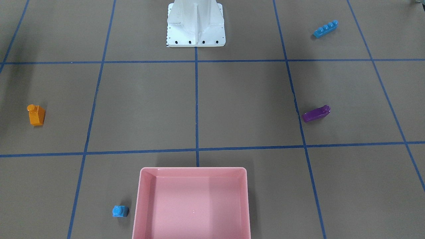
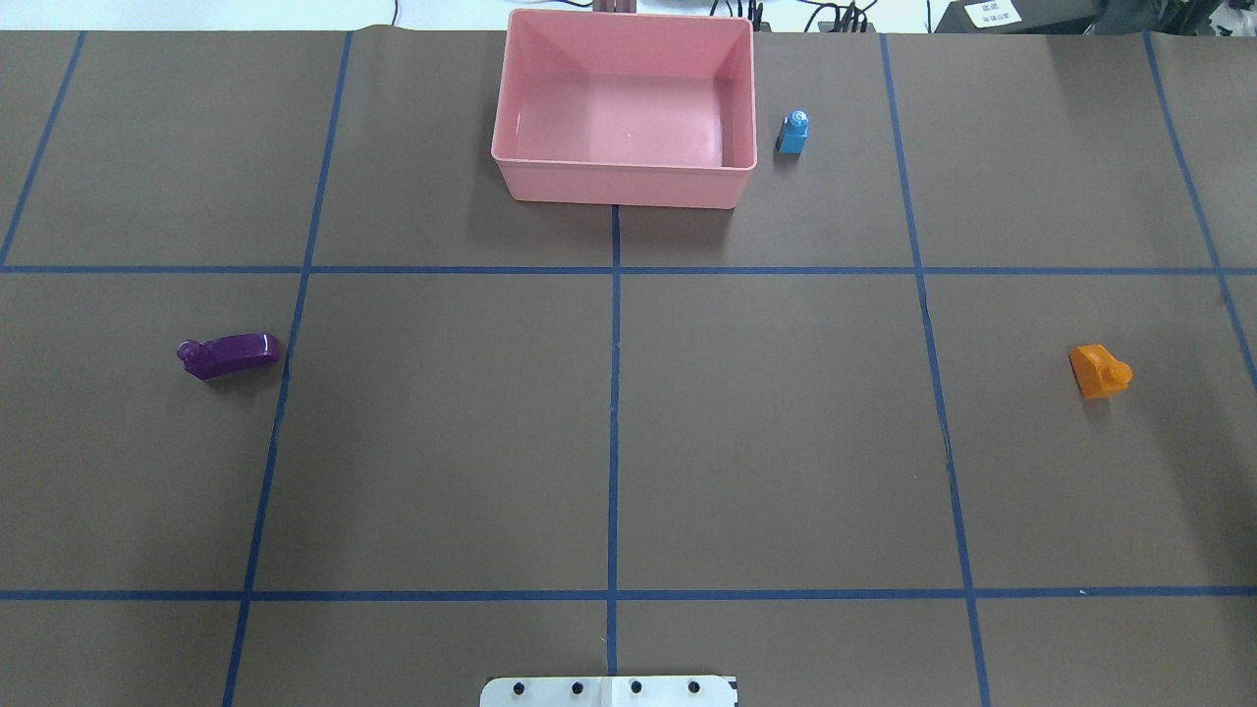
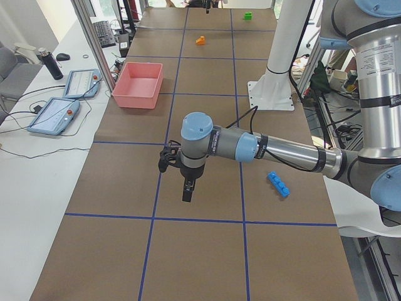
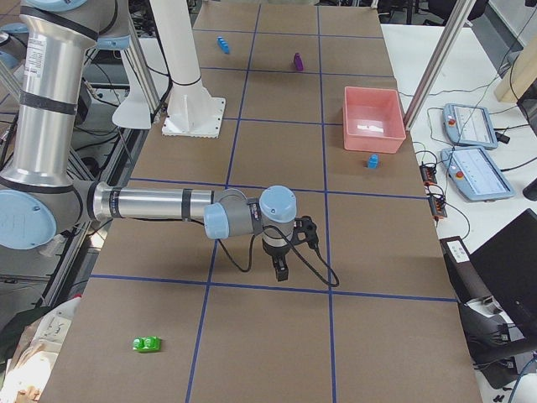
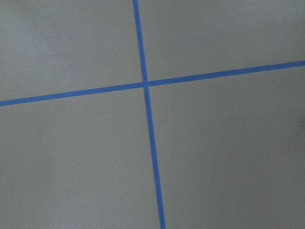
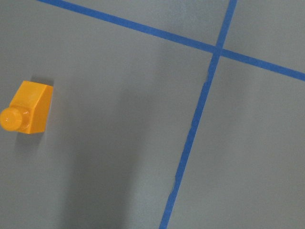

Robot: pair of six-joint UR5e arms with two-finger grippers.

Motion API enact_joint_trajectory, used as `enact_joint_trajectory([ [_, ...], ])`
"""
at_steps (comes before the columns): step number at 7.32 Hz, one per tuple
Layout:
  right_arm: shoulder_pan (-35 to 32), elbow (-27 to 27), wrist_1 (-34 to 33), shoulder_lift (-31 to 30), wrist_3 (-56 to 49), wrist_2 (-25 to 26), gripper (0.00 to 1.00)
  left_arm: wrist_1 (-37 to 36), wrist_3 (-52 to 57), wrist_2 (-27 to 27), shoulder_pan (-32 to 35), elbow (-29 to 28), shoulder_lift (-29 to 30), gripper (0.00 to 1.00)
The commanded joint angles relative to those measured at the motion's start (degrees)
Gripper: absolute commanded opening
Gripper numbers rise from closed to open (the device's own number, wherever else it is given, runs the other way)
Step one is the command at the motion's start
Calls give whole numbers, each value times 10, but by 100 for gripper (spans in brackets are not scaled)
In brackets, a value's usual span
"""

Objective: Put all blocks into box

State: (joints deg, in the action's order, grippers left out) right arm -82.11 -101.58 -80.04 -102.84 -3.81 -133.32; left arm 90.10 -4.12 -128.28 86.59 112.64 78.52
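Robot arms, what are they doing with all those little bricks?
They are meant to tidy the bricks into the pink box, but it is empty so far. All five lie on the table: the orange brick, the purple brick, the small blue brick right beside the box, the long blue bar and the green brick. The left tool and the right tool hang above the table, carrying no brick.
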Motion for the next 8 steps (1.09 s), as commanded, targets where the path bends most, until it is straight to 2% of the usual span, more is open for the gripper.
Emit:
enact_joint_trajectory([
  [1, -2, -4, 0, 3, 1, -4, 100, 12, 4, -5, -1, -1, -18, 100],
  [4, -2, -5, -7, 7, 2, -14, 100, 15, 6, -41, -9, -13, -21, 100],
  [6, -4, -6, -6, -17, 0, -44, 100, 43, 6, -53, -9, -11, -43, 100],
  [7, -6, -15, 1, -48, -1, -38, 100, 59, 6, -54, -9, -15, -57, 100],
  [8, -6, -13, 30, -53, -1, -35, 100, 62, 7, -55, -10, -12, -58, 100],
])
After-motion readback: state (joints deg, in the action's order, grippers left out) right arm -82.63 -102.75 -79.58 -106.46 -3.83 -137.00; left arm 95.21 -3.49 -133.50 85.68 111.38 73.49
